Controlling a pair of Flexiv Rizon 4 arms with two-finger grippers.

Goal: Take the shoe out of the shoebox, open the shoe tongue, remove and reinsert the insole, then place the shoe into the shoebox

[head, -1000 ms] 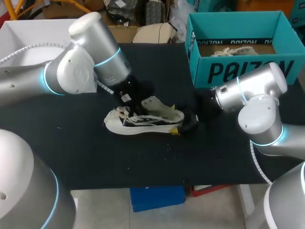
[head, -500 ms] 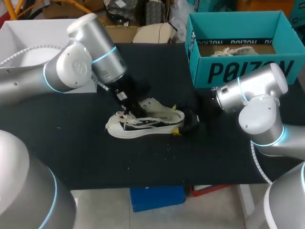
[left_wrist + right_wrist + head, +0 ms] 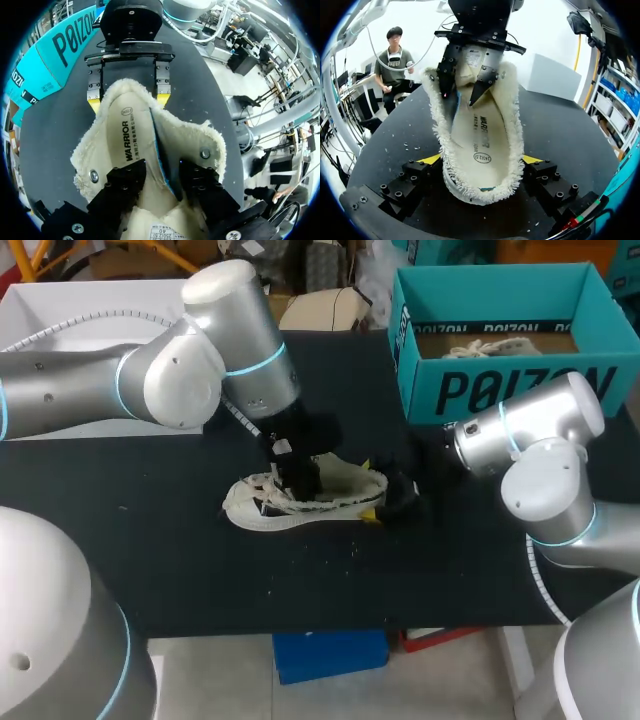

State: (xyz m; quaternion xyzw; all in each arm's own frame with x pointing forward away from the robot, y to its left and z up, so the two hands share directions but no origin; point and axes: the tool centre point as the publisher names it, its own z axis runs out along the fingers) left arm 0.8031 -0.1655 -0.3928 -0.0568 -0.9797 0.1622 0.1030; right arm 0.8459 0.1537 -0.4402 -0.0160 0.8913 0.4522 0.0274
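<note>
A white low shoe (image 3: 300, 502) with fleece lining lies on the black table (image 3: 200, 570), toe to the left. My left gripper (image 3: 298, 478) reaches down into its mouth. In the left wrist view that gripper (image 3: 161, 172) is open, and the blue-edged rim of the insole (image 3: 125, 142) stands tilted between its fingers. My right gripper (image 3: 385, 498) is at the heel. Its yellow tips (image 3: 432, 159) press the heel from both sides, so my right gripper (image 3: 481, 160) is shut on the shoe (image 3: 482, 135). The teal shoebox (image 3: 500, 390) stands at the back right.
A white box lid (image 3: 60, 320) lies at the table's back left. Small crumbs dot the cloth in front of the shoe. Pale paper or cord lies inside the shoebox (image 3: 490, 345).
The left arm has swung right along the shoe toward the heel. The insole that stuck up above the shoe now lies lower inside it, and the left gripper has opened. The right arm has not moved.
</note>
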